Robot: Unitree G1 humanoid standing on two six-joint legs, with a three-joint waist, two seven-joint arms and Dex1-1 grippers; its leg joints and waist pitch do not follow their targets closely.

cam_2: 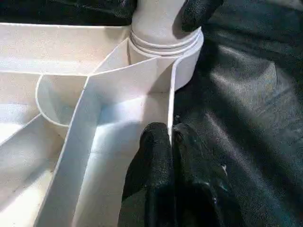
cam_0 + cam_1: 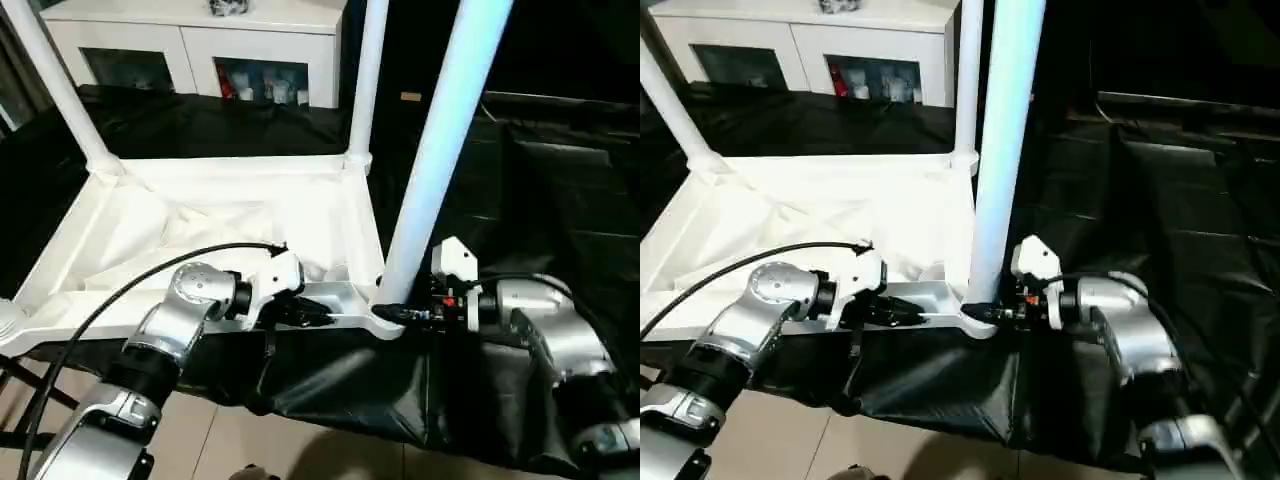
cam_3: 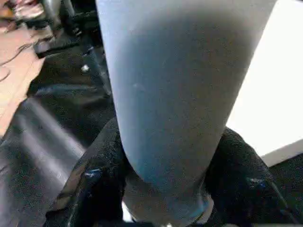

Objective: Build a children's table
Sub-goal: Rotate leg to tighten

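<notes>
The white tabletop (image 2: 200, 230) lies upside down on a black cloth, ribbed underside up. Three white legs stand in its corner sockets: two at the far corners (image 2: 368, 70) (image 2: 55, 85) and one at the near right corner (image 2: 440, 150). My left gripper (image 1: 171, 137) is shut on the thin near rim of the tabletop, close to that corner socket (image 1: 165, 47). My right gripper (image 2: 392, 312) reaches in from the right at the base of the near right leg (image 3: 165, 94). Its two black fingers (image 3: 102, 161) press against both sides of the leg.
A white cabinet (image 2: 200, 50) with glass doors stands behind the work surface. Black cloth (image 2: 560, 200) covers the surface to the right and hangs over the near edge. Tiled floor (image 2: 250, 440) shows below it. A black cable (image 2: 130, 280) arcs over my left forearm.
</notes>
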